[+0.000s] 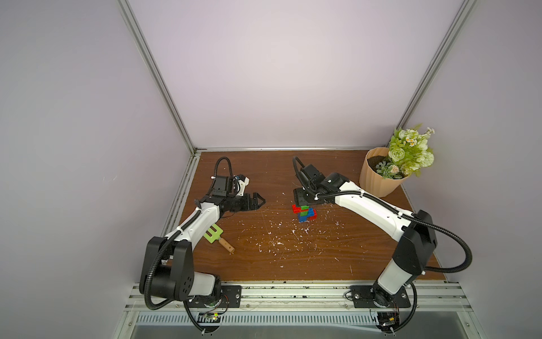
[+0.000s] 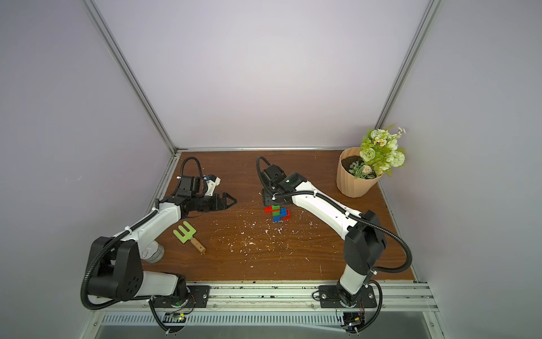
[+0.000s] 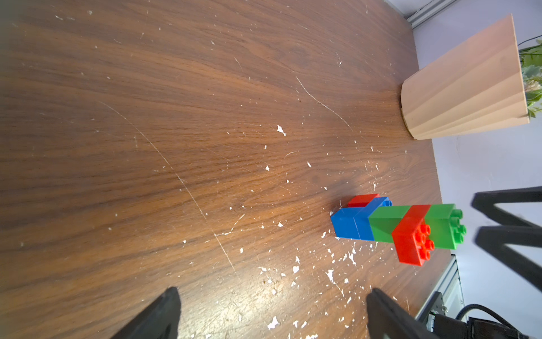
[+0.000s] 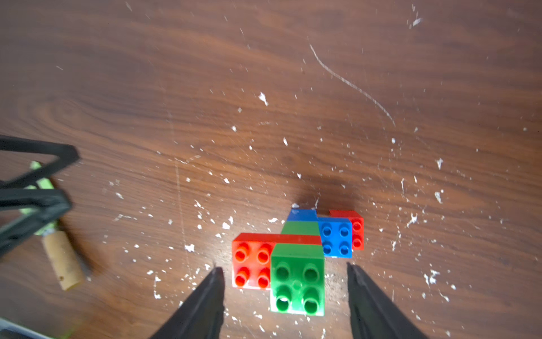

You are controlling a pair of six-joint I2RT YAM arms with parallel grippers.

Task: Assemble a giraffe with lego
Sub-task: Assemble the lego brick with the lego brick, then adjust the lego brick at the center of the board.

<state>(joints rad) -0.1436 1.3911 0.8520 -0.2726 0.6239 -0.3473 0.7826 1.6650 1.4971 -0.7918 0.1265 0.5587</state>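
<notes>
The giraffe (image 1: 305,212) (image 2: 277,213) stands upright on the wooden table's middle, made of lego: green head, a red brick jutting out sideways, green neck, blue body, one red leg. In the right wrist view I look down onto its studs (image 4: 296,278). My right gripper (image 4: 284,266) is open just above it, with table showing between each finger and the bricks. It grips nothing. My left gripper (image 1: 259,202) (image 3: 273,293) is open and empty, low over the table, well to the left of the giraffe (image 3: 396,226).
A tan ribbed pot (image 1: 381,176) with green flowers stands in the far right corner. A green slotted tool with a wooden handle (image 1: 218,237) lies beside the left arm. White flecks (image 1: 278,234) are scattered over the table. Walls close in three sides.
</notes>
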